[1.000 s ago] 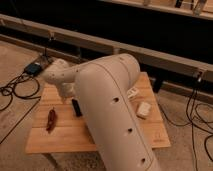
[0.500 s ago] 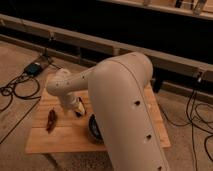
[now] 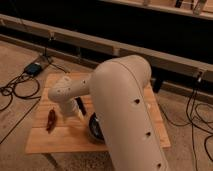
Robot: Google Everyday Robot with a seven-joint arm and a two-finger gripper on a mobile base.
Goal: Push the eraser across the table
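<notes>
The eraser (image 3: 80, 106) is a small black oblong lying on the left-middle of the light wooden table (image 3: 55, 142). My gripper (image 3: 69, 113) hangs from the white wrist (image 3: 65, 92) down to the tabletop, just left of the eraser and close against it. My large white forearm (image 3: 125, 110) covers the middle and right of the table. The cream-white block is hidden behind the arm.
A dark red pepper-like thing (image 3: 51, 121) lies near the table's left edge. A black bowl (image 3: 95, 127) stands right of the gripper, half hidden by my arm. Cables (image 3: 15, 92) and a small box (image 3: 35, 67) lie on the floor at left; more cables (image 3: 197, 112) lie at right.
My arm has swung across the table and the wrist has dropped beside the eraser. The black bowl has come into view, and the cream-white block is now covered by the arm.
</notes>
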